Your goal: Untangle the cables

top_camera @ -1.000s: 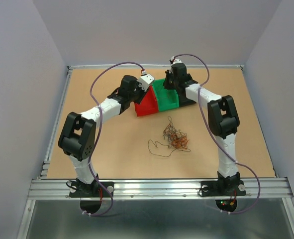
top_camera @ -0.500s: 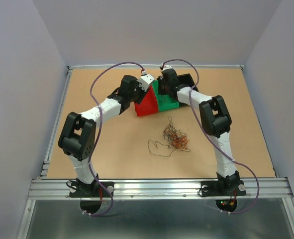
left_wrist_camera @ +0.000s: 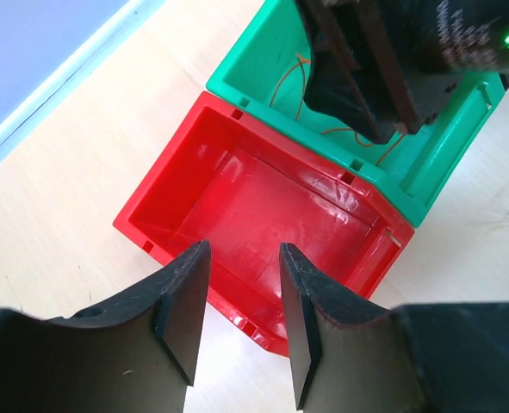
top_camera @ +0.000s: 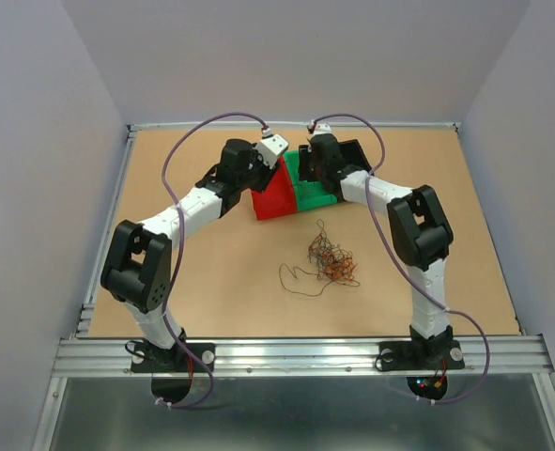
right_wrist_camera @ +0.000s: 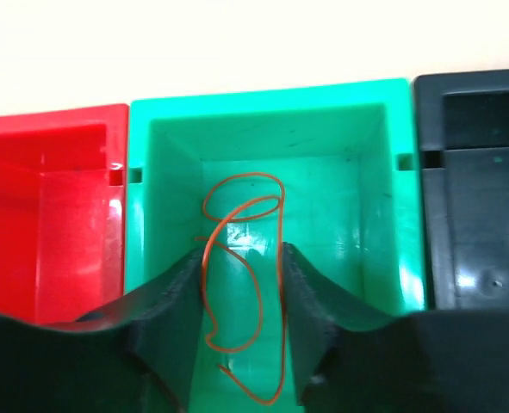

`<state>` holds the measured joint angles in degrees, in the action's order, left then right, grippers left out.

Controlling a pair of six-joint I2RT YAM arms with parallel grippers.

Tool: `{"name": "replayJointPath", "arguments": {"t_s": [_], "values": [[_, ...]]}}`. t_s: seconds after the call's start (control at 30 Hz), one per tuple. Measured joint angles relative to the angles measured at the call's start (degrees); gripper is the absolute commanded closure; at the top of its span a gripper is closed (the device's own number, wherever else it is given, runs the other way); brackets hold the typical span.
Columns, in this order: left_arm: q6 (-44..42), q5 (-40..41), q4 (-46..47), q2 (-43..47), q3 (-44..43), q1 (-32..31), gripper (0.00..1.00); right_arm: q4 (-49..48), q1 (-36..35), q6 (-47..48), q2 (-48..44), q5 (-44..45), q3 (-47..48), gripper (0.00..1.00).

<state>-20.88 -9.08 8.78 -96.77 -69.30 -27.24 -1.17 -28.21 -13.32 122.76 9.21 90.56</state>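
Hovering over the green bin (right_wrist_camera: 263, 90), the right gripper (right_wrist_camera: 241, 258) has fingers apart above one loose red-orange wire (right_wrist_camera: 245, 177), guessing that's its drop-off spot, while the left gripper (left_wrist_camera: 241, 254) hangs fingers apart, empty, over the red bin (left_wrist_camera: 176, 181); the other cables (top_camera: 331, 261) lie at 6 o'clock of the bins.

Can't separate single strands or colours in the cables (top_camera: 331, 258) from the top view, too fine. Also losing most of the green bin (top_camera: 316, 193) and part of the black bin (top_camera: 357, 150) there behind the right arm, and can't see either set of jaws under the wrists. From the left wrist, losing much of the green bin's floor and most of the orange wire (right_wrist_camera: 245, 176) under the right gripper (left_wrist_camera: 370, 103). From the right wrist, getting the red bin (right_wrist_camera: 56, 215) clipped left, the black bin clipped right, and the green bin's near wall hidden behind the fingers.
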Motion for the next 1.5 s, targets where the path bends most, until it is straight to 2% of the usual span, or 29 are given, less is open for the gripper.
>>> {"name": "replayJointPath", "arguments": {"t_s": [0.07, 0.2, 0.5, 0.6, 0.63, 0.8, 0.83, 0.93, 1.0, 1.17, 1.23, 1.27, 1.4, 1.5], "values": [[0.0, -0.2, 0.2, 0.1, 0.3, 0.0, 0.50, -0.9, 0.0, 0.0, -1.9, 0.6, -1.4, 0.42], [0.0, -0.7, 0.2, 0.2, 0.5, 0.0, 0.50, -2.2, 0.0, 0.0, -4.9, 1.6, -3.6, 0.33], [-1.4, -7.0, 0.2, 1.6, 2.3, -0.2, 0.45, -3.5, 0.0, -0.5, -16.5, 2.5, -14.3, 0.30], [-2.6, -8.9, -0.1, 1.8, 2.3, -1.2, 0.22, -1.4, 0.0, -0.3, -22.8, 0.5, -18.0, 0.32], [-3.2, -9.7, -0.2, 1.8, 2.3, -1.8, 0.17, -0.5, 0.0, -0.1, -24.7, -0.2, -18.9, 0.34], [-5.8, -14.4, -1.2, 3.5, 4.4, -4.0, 0.17, 4.9, -0.3, 0.5, -38.5, -3.4, -27.3, 0.34], [-6.8, -15.8, -1.4, 3.9, 4.9, -4.3, 0.17, 6.0, -0.4, 0.4, -41.4, -3.7, -29.4, 0.32], [-10.0, -19.8, -2.1, 6.2, 6.9, -5.2, 0.16, 7.1, -0.6, 0.0, -47.8, -5.0, -34.5, 0.15], [-11.9, -21.6, -2.3, 8.5, 9.1, -5.5, 0.13, 7.8, -0.9, -0.3, -50.5, -5.9, -37.4, 0.00], [-18.6, -26.6, -2.9, 17.6, 19.4, -6.1, 0.12, 8.9, -3.9, -1.2, -51.3, -6.8, -43.4, 0.03], [-21.4, -28.7, -3.7, 20.7, 22.8, -6.7, 0.12, 9.6, -5.4, -1.4, -50.2, -7.0, -44.6, 0.09], [-22.1, -29.2, -4.1, 21.4, 23.4, -7.1, 0.12, 9.8, -6.3, -1.5, -49.5, -7.1, -44.9, 0.14], [-26.4, -32.1, -5.7, 24.7, 25.1, -10.6, 0.12, 9.6, -9.9, -1.5, -46.6, -7.8, -45.4, 0.26], [-28.8, -32.7, -5.9, 26.0, 25.8, -12.9, 0.12, 9.5, -11.5, -1.3, -43.5, -8.2, -45.4, 0.33]]}}
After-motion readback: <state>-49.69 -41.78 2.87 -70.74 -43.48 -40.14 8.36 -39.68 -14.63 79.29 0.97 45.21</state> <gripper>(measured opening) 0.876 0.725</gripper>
